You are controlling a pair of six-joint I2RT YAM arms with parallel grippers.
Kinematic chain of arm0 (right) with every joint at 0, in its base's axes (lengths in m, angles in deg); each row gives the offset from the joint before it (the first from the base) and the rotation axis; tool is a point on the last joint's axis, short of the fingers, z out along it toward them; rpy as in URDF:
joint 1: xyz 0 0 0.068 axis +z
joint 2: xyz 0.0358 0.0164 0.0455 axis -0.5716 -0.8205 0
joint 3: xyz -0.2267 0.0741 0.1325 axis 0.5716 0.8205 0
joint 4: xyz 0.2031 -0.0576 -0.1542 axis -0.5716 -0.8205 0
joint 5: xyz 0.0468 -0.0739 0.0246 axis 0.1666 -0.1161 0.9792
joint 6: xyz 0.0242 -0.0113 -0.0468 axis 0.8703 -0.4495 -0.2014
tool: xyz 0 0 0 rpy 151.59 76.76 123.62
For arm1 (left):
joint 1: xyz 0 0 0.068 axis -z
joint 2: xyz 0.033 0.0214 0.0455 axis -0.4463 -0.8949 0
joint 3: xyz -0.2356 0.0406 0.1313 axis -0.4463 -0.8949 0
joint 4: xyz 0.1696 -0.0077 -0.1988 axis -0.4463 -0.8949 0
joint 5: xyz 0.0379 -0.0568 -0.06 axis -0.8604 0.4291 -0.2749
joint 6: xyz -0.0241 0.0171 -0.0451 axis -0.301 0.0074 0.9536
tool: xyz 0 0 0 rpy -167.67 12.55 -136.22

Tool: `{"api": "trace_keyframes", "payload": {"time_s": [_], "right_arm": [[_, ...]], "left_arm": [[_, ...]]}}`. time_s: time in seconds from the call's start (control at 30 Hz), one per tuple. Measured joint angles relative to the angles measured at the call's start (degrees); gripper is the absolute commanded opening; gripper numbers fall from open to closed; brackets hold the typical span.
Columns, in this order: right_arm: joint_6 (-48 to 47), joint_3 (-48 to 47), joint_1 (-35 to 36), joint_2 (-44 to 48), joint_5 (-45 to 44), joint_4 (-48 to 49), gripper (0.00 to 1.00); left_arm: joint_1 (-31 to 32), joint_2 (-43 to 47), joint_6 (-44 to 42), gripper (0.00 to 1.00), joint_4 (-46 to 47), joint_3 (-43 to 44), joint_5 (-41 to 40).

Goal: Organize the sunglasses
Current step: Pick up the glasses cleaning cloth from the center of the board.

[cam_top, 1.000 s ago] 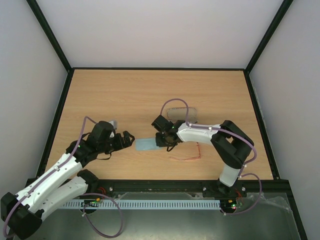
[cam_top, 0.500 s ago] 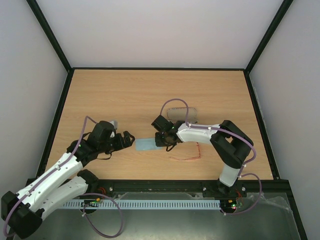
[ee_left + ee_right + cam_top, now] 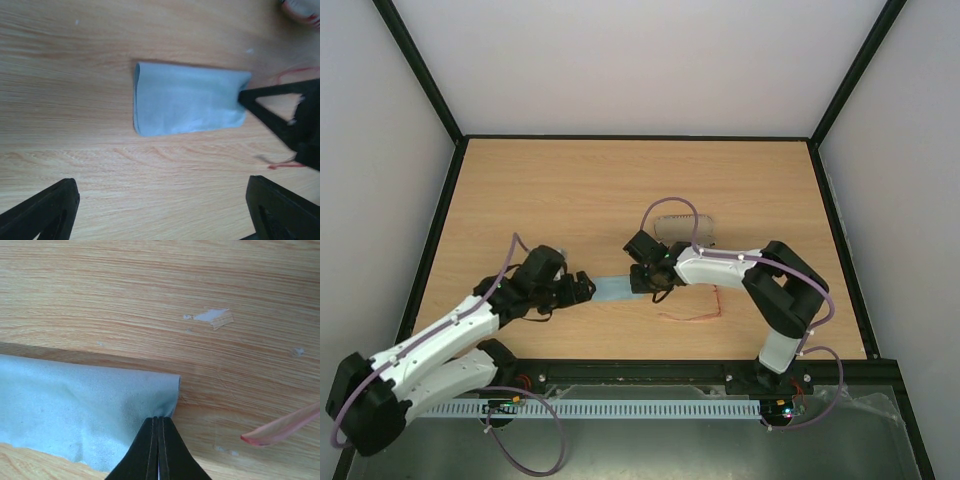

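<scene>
On the table (image 3: 570,190), right gripper (image 3: 158,426) pinches the cloth (image 3: 187,105) (sunglasses (image 3: 695,316) beside it); left gripper (image 3: 586,288) gapes wide.

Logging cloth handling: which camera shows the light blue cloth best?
Left wrist: the whole cloth lies in view, edges clear. Right wrist shows only the corner pinched by the right gripper. Top external shows it small, between the arms.

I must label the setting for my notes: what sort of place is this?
Probably a lab robot cell: a wooden table, pale walls in a black frame, with left arm and right arm bolted at the near edge.
</scene>
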Motion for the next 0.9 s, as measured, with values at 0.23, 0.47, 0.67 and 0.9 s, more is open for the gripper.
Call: {"api": "trace_keyframes", "payload": {"time_s": [0.23, 0.47, 0.67, 0.9], "right_arm": [[-0.02, 0.00, 0.00, 1.14, 0.11, -0.02, 0.02], [-0.02, 1.09, 0.00, 1.18, 0.92, 0.44, 0.01], [0.00, 2.23, 0.00, 1.38, 1.44, 1.01, 0.01], [0.00, 2.89, 0.00, 1.95, 2.25, 1.73, 0.01]], "left_arm": [[3.76, -8.22, 1.64, 0.47, 3.04, -0.11, -2.38], [5.49, -17.05, 1.97, 0.38, 4.87, 2.89, -6.49], [5.55, -23.19, 1.70, 0.27, 6.38, 4.68, -9.31], [6.25, -30.34, 0.83, 0.25, 6.99, 8.11, -12.17]]}}
